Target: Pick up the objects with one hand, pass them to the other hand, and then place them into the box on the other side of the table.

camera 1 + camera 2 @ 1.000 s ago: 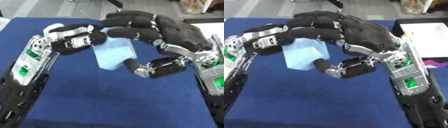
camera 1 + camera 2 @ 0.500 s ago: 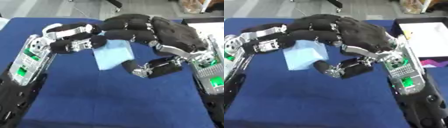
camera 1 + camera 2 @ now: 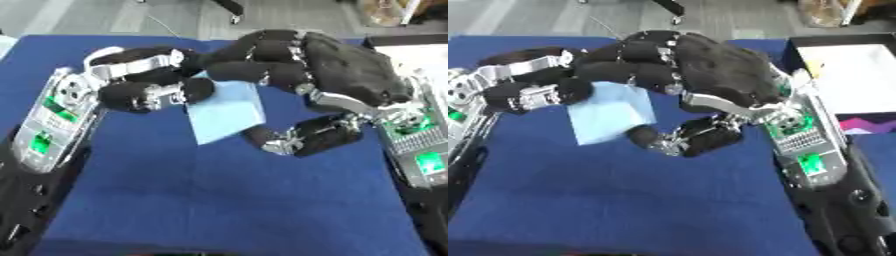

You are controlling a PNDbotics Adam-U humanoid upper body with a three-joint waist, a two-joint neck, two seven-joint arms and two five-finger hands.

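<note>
We hold the light blue block up over the middle of the blue table [image 3: 219, 200], left hand [image 3: 144, 87] and right hand [image 3: 302, 82] both curled on it, so it can swap hands.

You will find no text, label, brand, number or sign that can be read in either eye view. The green panels on the forearms [image 3: 41, 142] and the colourful edge of the box [image 3: 859, 122] carry marks, but nothing there resolves into letters or digits.
</note>
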